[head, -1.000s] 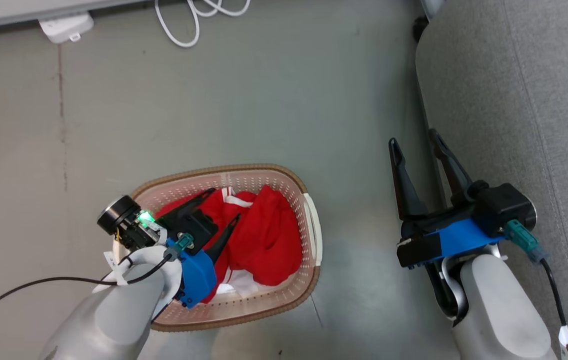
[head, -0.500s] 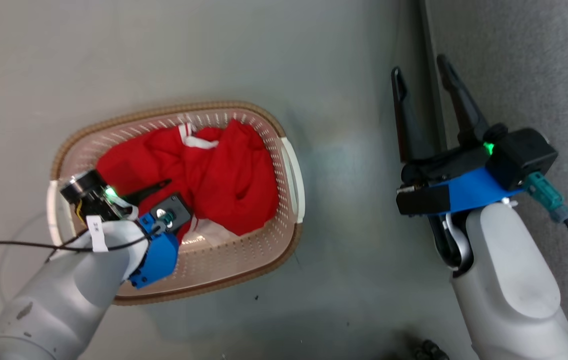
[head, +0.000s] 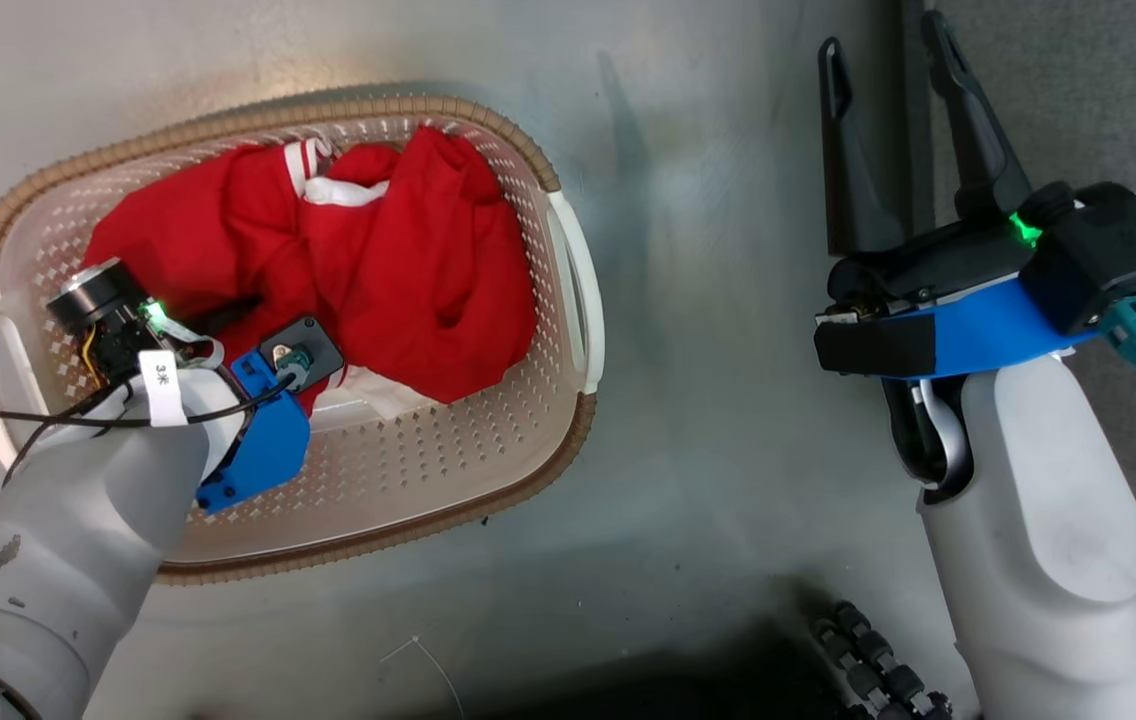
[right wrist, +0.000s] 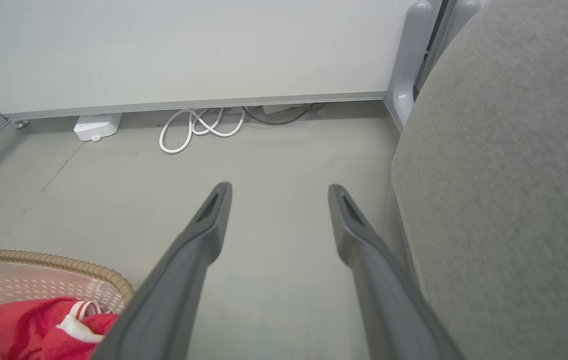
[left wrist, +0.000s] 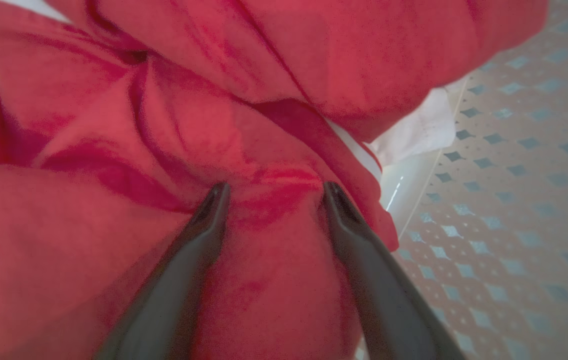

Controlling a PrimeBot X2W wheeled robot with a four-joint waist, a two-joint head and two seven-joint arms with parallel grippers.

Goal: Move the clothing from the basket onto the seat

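Observation:
Bright red clothing [head: 408, 250] with white trim lies heaped in the cream perforated basket [head: 428, 450], which has a brown woven-look rim. My left gripper [head: 263, 315] reaches down into the basket. In the left wrist view this gripper [left wrist: 274, 192] is open, both tips pressing into a fold of the red clothing [left wrist: 214, 100]. My right gripper [head: 883, 40] hangs open and empty over the floor, just left of the grey seat [head: 1108, 90]. The right wrist view shows the right gripper [right wrist: 279, 192] beside the seat [right wrist: 514, 175], with the basket [right wrist: 64, 262] and clothing [right wrist: 14, 325] at lower left.
Grey floor separates basket and seat. By the far wall lie a looped white cable [right wrist: 199, 130] and a white power box [right wrist: 96, 127]. A pale metal leg [right wrist: 406, 50] stands at the seat's far corner. A dark ribbed part [head: 868, 670] sits at the bottom edge.
The head camera has tilted down, so the basket looks bigger and higher. My left gripper has sunk deeper into the basket onto the red clothing. The right gripper stays open.

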